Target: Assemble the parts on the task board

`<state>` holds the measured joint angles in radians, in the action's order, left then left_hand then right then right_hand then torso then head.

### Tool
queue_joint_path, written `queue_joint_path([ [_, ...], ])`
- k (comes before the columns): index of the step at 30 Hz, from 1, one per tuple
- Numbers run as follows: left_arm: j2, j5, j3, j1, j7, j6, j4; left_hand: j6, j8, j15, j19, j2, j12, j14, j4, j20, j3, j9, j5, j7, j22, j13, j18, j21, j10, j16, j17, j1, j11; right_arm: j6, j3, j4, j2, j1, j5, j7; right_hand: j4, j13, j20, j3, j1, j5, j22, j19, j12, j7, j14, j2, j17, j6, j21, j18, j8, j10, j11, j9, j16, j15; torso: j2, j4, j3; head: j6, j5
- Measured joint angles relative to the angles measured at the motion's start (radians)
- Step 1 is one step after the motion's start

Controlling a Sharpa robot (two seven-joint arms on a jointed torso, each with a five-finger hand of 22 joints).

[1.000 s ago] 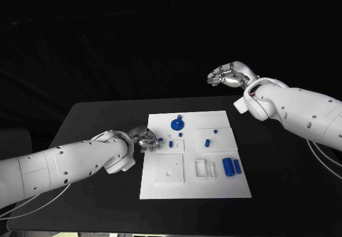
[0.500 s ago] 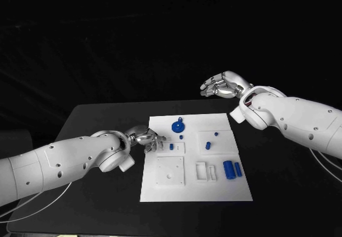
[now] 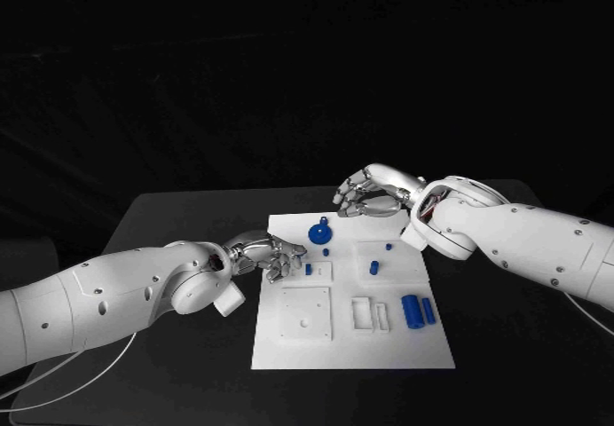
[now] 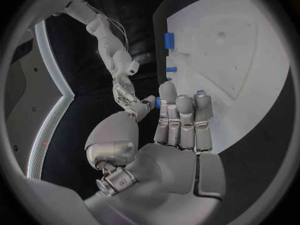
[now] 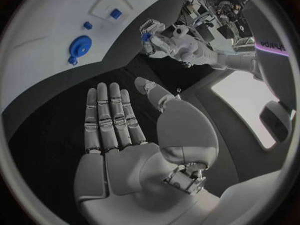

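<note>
STEP: part pick-up, judged | left robot hand (image 3: 269,257) at task board (image 3: 352,346) 9 o'clock edge pinches small blue part (image 3: 310,265) | right robot hand (image 3: 367,193) released, 12 o'clock, above blue disc (image 3: 318,232) | NEXT: seat part in a socket.

The right hand (image 3: 368,193) has swung in from beyond the table's far right corner and now hangs over the far edge of the board (image 3: 352,342), just behind the round blue part (image 3: 318,232), with its fingers still half-curled as they were before. The left hand (image 3: 270,257) has edged a little farther over the board's left rim, toward the small blue peg (image 3: 311,265) beside its fingertips.
</note>
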<state>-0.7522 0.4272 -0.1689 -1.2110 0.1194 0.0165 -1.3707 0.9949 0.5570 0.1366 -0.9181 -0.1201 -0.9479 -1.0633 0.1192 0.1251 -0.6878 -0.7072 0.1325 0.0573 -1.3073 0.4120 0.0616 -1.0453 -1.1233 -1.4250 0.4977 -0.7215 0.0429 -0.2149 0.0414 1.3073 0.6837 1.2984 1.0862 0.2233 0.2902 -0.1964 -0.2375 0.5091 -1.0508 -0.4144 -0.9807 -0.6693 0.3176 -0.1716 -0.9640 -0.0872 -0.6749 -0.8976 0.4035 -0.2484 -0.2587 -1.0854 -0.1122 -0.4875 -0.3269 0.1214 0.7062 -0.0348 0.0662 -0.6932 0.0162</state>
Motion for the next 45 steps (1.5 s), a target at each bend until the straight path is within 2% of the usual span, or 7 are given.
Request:
queue_joint_path([
  [11, -0.014, -0.077, 0.0, 0.0, 0.046, 0.1, -0.04, -0.005, 0.008, -0.005, 0.018, -0.037, -0.026, 0.013, 0.053, -0.004, -0.05, -0.111, 0.047, 0.002, 0.0, 0.007, 0.0, -0.017, 0.009, -0.035, 0.002, 0.101, -0.002, 0.001, 0.023, 0.1, 0.008, -0.009, 0.082, -0.012, 0.003, -0.123, 0.056, -0.04, -0.038, 0.008, -0.031, -0.156, 0.151, 0.009, -0.127, -0.03, -0.13, -0.001, 0.089, 0.0, -0.005, -0.123, 0.069, 0.01, -0.127, -0.074, 0.0, 0.0001, 0.0003, 0.013, 0.0],
  [20, -0.026, -0.095, 0.0, 0.0, 0.068, 0.131, -0.065, 0.009, 0.015, -0.002, 0.018, -0.047, -0.054, 0.012, 0.078, -0.004, -0.076, -0.187, 0.108, -0.013, -0.001, 0.014, 0.0, -0.039, -0.001, -0.072, 0.014, 0.158, 0.008, 0.008, 0.029, 0.136, 0.009, -0.013, 0.103, -0.014, 0.003, -0.339, 0.093, -0.067, -0.047, 0.015, -0.07, -0.214, 0.376, 0.022, -0.146, -0.029, -0.346, 0.007, 0.158, 0.0, -0.005, -0.066, 0.078, 0.021, -0.223, -0.104, 0.0, -0.0003, 0.0004, 0.021, 0.0],
  [28, -0.029, -0.106, 0.0, 0.0, 0.082, 0.151, -0.068, 0.014, 0.015, 0.003, 0.018, -0.046, -0.07, 0.007, 0.088, -0.004, -0.086, -0.222, 0.109, -0.019, -0.001, 0.017, 0.0, -0.058, -0.008, -0.086, 0.018, 0.171, 0.015, 0.024, 0.034, 0.17, 0.015, -0.02, 0.11, -0.015, 0.003, -0.451, 0.104, -0.075, -0.047, 0.015, -0.101, -0.228, 0.481, 0.027, -0.16, -0.029, -0.484, 0.01, 0.204, 0.0, -0.005, -0.037, 0.079, 0.024, -0.237, -0.126, 0.0, 0.0001, 0.0005, 0.023, -0.001],
  [29, -0.029, -0.106, 0.0, 0.0, 0.082, 0.152, -0.068, 0.014, 0.017, 0.003, 0.018, -0.045, -0.07, 0.006, 0.088, -0.004, -0.086, -0.222, 0.138, -0.019, -0.001, 0.017, 0.0, -0.058, -0.008, -0.086, 0.018, 0.172, 0.015, 0.027, 0.034, 0.173, 0.017, -0.021, 0.11, -0.014, 0.004, -0.46, 0.108, -0.076, -0.047, 0.012, -0.104, -0.237, 0.492, 0.027, -0.166, -0.029, -0.497, 0.01, 0.212, 0.0, -0.005, -0.037, 0.08, 0.024, -0.241, -0.13, 0.001, 0.0, 0.0005, 0.022, -0.001],
  [32, -0.029, -0.107, -0.001, 0.001, 0.084, 0.155, -0.067, 0.014, 0.017, 0.004, 0.018, -0.041, -0.07, 0.006, 0.088, -0.004, -0.086, -0.224, 0.159, -0.019, -0.001, 0.018, 0.0, -0.058, -0.008, -0.086, 0.018, 0.177, 0.015, 0.035, 0.034, 0.18, 0.023, -0.024, 0.11, -0.013, 0.003, -0.498, 0.12, -0.083, -0.047, 0.0, -0.117, -0.255, 0.535, 0.028, -0.19, -0.029, -0.55, 0.011, 0.236, 0.0, -0.005, -0.037, 0.08, 0.024, -0.261, -0.141, 0.001, 0.0001, 0.001, 0.019, -0.002],
  [36, -0.03, -0.108, -0.001, 0.001, 0.087, 0.157, -0.067, 0.016, 0.017, 0.004, 0.018, -0.041, -0.07, 0.006, 0.089, -0.004, -0.087, -0.227, 0.16, -0.023, 0.0, 0.018, 0.0, -0.062, -0.008, -0.086, 0.018, 0.177, 0.014, 0.047, 0.034, 0.187, 0.028, -0.026, 0.11, -0.012, 0.005, -0.545, 0.132, -0.086, -0.047, -0.041, -0.132, -0.274, 0.586, 0.03, -0.207, -0.029, -0.617, 0.004, 0.263, 0.0, -0.005, -0.037, 0.08, 0.024, -0.277, -0.153, 0.001, 0.0001, 0.0011, 0.018, -0.003],
  [45, -0.03, -0.11, 0.0, 0.0, 0.093, 0.158, -0.067, 0.016, 0.017, 0.003, 0.018, -0.041, -0.07, 0.007, 0.09, -0.004, -0.088, -0.231, 0.167, -0.024, 0.0, 0.018, 0.0, -0.062, -0.008, -0.086, 0.018, 0.177, 0.014, 0.066, 0.034, 0.197, 0.029, -0.03, 0.11, -0.012, 0.004, -0.606, 0.141, -0.104, -0.047, -0.059, -0.169, -0.283, 0.655, 0.029, -0.215, -0.029, -0.634, 0.0, 0.305, 0.0, -0.005, -0.037, 0.08, 0.028, -0.316, -0.159, 0.001, 0.0008, 0.0018, 0.016, 0.0],
])
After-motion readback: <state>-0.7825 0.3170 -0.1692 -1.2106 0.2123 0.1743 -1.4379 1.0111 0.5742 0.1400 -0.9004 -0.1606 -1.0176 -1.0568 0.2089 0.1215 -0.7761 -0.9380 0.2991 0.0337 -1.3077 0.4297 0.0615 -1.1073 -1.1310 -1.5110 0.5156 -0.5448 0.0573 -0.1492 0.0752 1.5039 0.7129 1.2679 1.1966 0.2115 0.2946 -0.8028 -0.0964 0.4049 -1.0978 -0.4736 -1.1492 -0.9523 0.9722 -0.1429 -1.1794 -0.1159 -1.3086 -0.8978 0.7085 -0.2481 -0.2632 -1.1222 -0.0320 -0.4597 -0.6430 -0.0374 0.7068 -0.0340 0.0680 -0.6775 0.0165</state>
